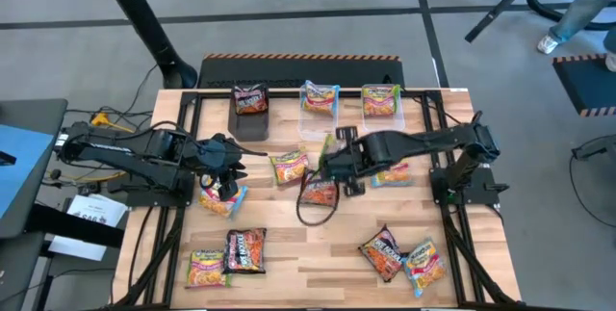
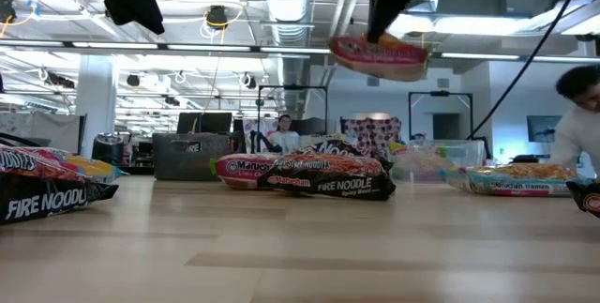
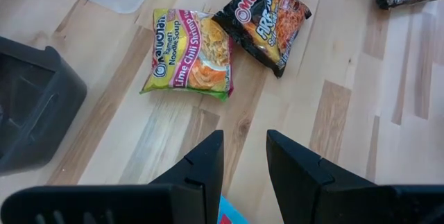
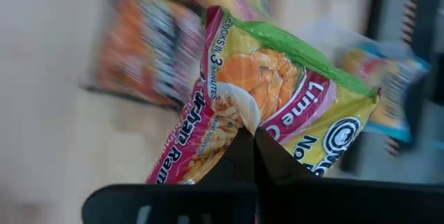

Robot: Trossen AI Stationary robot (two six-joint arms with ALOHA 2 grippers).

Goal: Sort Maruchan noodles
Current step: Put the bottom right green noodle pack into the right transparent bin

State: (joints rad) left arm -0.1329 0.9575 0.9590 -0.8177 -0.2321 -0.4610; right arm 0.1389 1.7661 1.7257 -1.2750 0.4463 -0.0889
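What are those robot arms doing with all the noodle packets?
They are sorting ramen packets on a wooden table. The right hand is shut on a green-edged lime packet and holds it up off the table, near the middle. The left hand is open and holds nothing; it hangs above a blue-edged packet on the left side. Other packets lie scattered around, and three sit along the far edge.

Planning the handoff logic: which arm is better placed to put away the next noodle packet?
The right. Its gripper is already shut on a green-edged Lime Chili packet, lifted off the table. The left gripper hangs empty, fingers slightly apart, above the wood near a blue-edged packet.
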